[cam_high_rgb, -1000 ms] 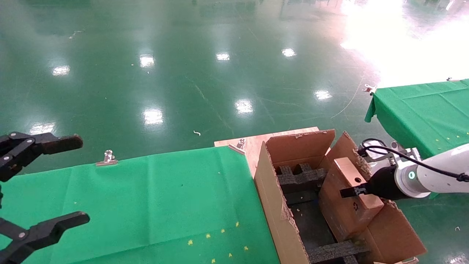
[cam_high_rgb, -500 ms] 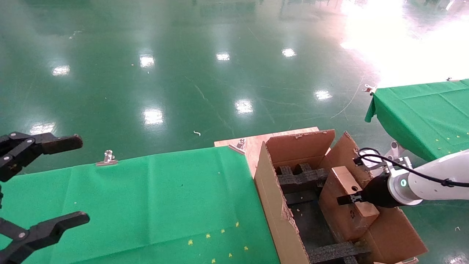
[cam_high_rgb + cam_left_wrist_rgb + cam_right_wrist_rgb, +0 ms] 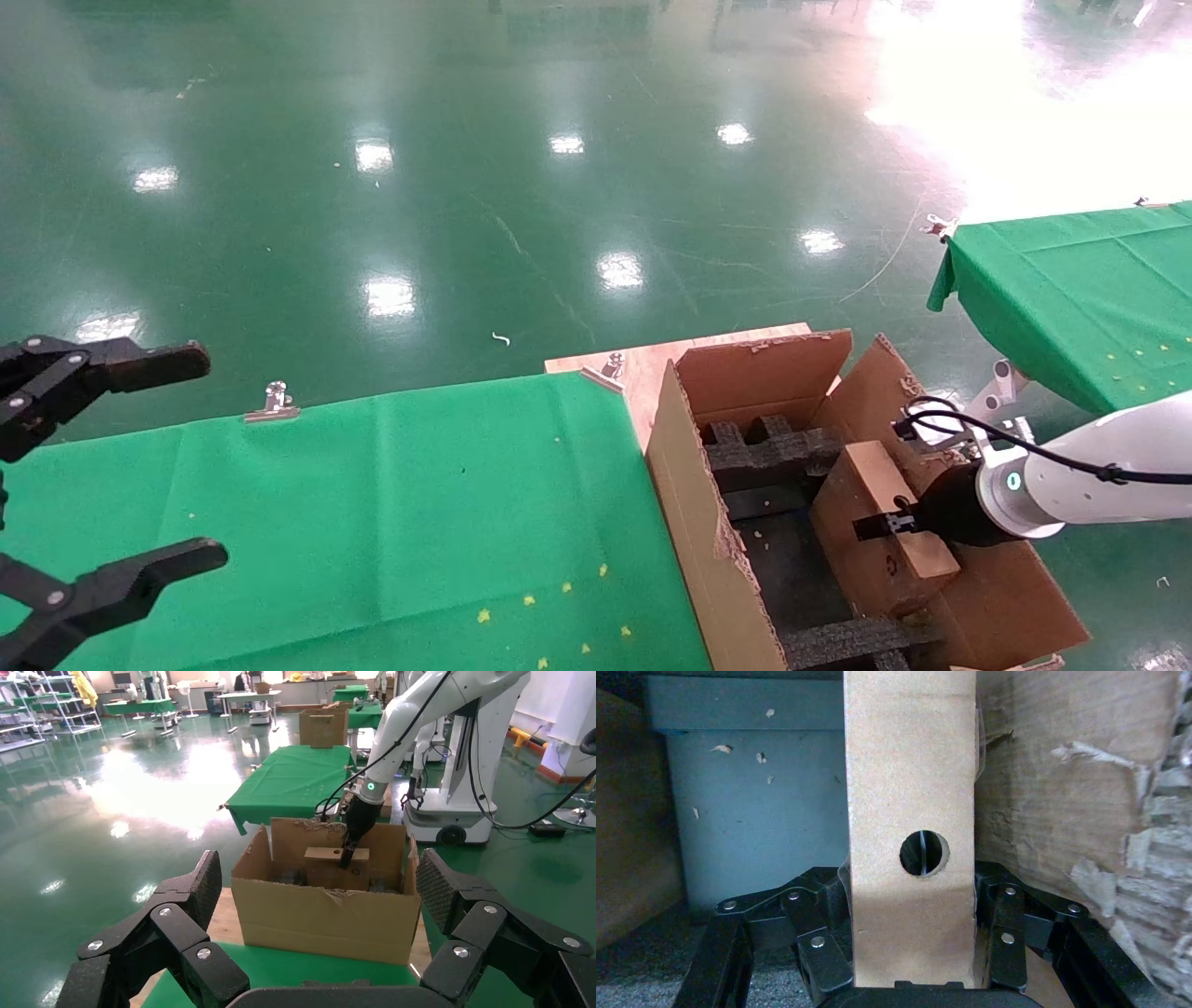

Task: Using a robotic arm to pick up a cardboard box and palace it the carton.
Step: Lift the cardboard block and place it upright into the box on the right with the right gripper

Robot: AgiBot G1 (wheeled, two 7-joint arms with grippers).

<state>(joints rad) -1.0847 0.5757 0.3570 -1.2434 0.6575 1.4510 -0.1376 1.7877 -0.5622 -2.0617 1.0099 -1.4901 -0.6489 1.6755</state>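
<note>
From my remote station, the left gripper (image 3: 102, 466) hangs idle nearest the robot, its black fingers (image 3: 179, 903) spread wide and holding nothing above the green-clothed surface (image 3: 372, 503), which carries small yellow specks and a metal clip (image 3: 272, 403) at its far edge. Just beside that surface, on my right, the carton (image 3: 694, 522) stands with its ragged flaps folded outward and black foam inserts (image 3: 768, 452) lining its inside. The right gripper (image 3: 889, 527), at the end of the white robotic arm (image 3: 1099, 471), reaches in over the carton's right-hand flap, and its fingers (image 3: 814, 941) are clamped on either side of the cardboard box (image 3: 885, 522). I see the box tilted inside the carton, its lower part sunk below the rim on the right-hand side and its narrow top face, with the round hole, turned upward; I cannot tell whether it touches the carton's floor. In the right wrist view the box fills the middle, with the carton's torn wall (image 3: 1088, 811) close against one side. A wooden board (image 3: 652, 359) shows behind the carton. Farther off, a second green-covered surface (image 3: 1071, 289) stands well apart, with the glossy green floor (image 3: 466, 186) beyond.
</note>
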